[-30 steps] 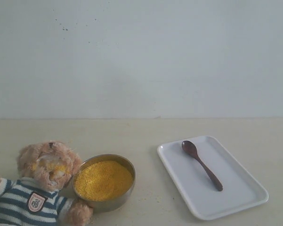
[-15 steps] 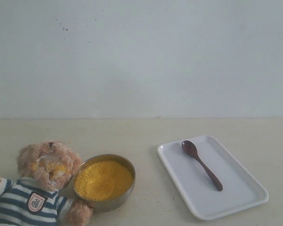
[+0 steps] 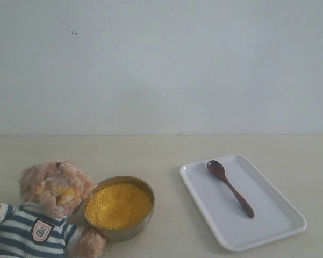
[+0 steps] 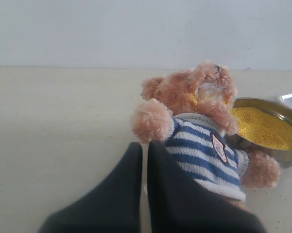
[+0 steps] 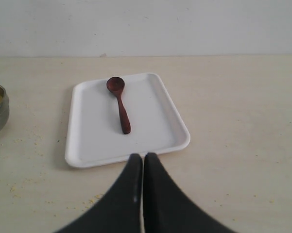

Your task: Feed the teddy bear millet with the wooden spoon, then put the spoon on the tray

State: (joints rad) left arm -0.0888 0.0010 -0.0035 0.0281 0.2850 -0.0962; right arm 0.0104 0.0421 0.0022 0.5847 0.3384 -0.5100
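While neither arm shows in the exterior view, each wrist view catches its own gripper.

Left gripper point(image 4: 144, 144): jaws pressed together, nothing between them. Tips are held high above the bench, well away from the teddy bear point(image 3: 51, 207); they only overlap it in the left wrist view.

Right gripper point(image 5: 142, 155): jaws closed, empty, over bare bench point(image 3: 161, 150) just short of the tray point(image 3: 274, 215).

Bear lies at the lower left of the exterior view, striped shirt and chest badge showing. Yellow grains cling to its face. One paw rests against the steel bowl point(image 3: 123, 232).

Bowl stands just right of the bear, filled nearly to the rim with millet point(image 3: 118, 205). A few loose grains are scattered on the bench around it.

Tray sits well apart, to the right of the bowl, angled on the bench. Wooden spoon point(image 3: 231, 189) lies flat on the tray, its oval end toward the far side and its handle running toward the near right.
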